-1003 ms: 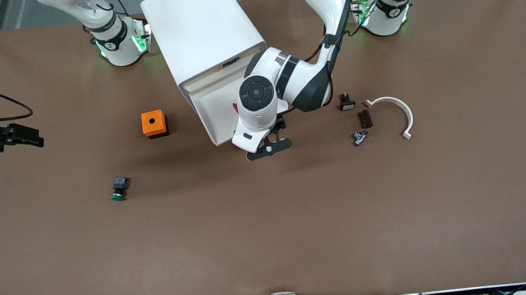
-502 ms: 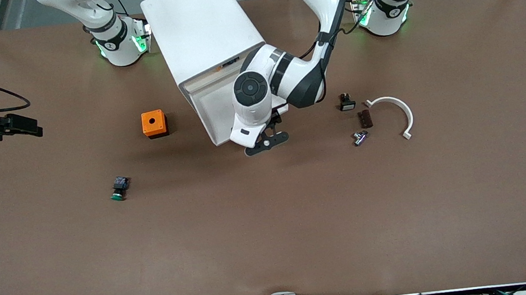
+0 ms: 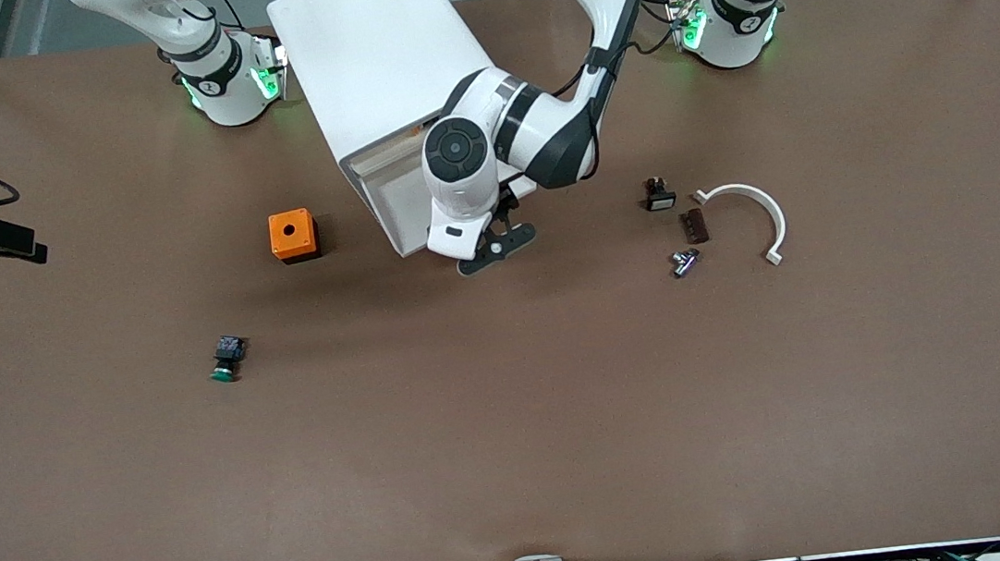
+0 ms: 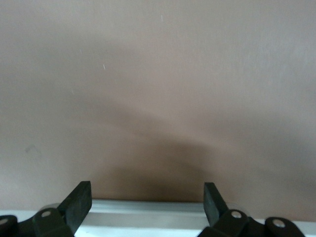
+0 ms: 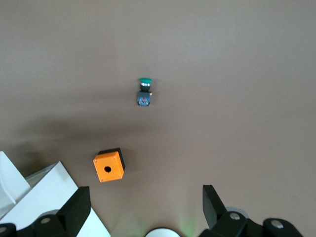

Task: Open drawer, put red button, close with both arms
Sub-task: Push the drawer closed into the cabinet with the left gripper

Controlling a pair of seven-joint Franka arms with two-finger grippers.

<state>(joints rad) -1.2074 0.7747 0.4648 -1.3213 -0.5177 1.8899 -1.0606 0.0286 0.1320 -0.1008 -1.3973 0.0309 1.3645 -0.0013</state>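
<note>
Front view: one white cabinet [image 3: 380, 70], drawer [image 3: 390, 204] out. One green button [image 3: 227, 357], one orange box [image 3: 293, 235]. Left gripper [image 3: 497, 248], fingers spread and empty, at drawer front. Right gripper [image 5: 143, 207] spread, mostly cut off. Red button hidden.

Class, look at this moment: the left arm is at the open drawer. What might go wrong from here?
1. The left gripper sits near the middle of the open drawer's front; an off-centre push may skew or jam it.
2. The right gripper hangs over the right arm's end of the table, away from the cabinet, so the unbraced cabinet may slide.
</note>
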